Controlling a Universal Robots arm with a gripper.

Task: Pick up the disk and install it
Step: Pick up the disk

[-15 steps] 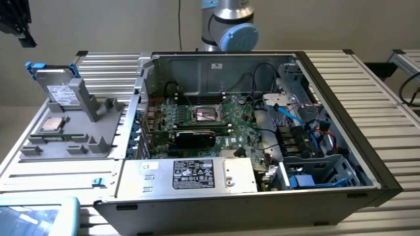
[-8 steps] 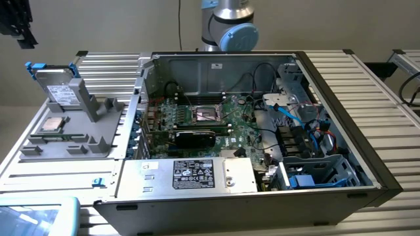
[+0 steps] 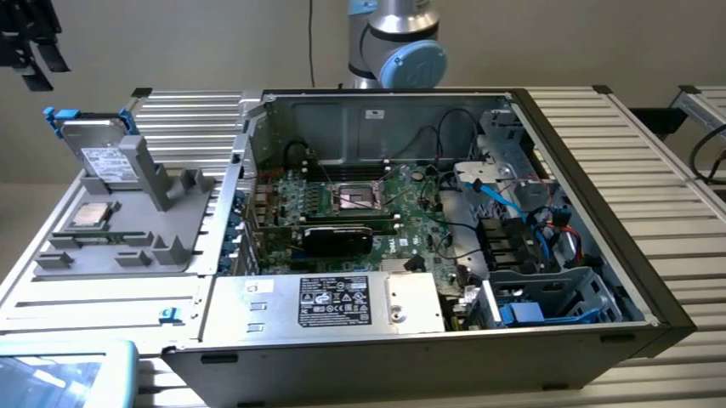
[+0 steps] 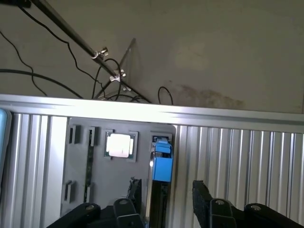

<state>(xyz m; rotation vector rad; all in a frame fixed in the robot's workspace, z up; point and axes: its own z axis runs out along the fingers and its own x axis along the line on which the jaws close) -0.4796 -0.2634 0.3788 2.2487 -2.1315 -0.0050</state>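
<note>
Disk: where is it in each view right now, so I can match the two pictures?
Exterior view: the disk stands upright in the grey fixture, at the exterior view's far left, outside the computer case.
Wrist view: the disk is seen edge-on, blue carrier showing, in line with the open gripper.
Shared landmark: the processor chip beside it on the fixture.

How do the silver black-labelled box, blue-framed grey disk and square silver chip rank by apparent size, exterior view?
Largest: silver black-labelled box.
Then: blue-framed grey disk, though it stands farther back.
Smallest: square silver chip.
</note>
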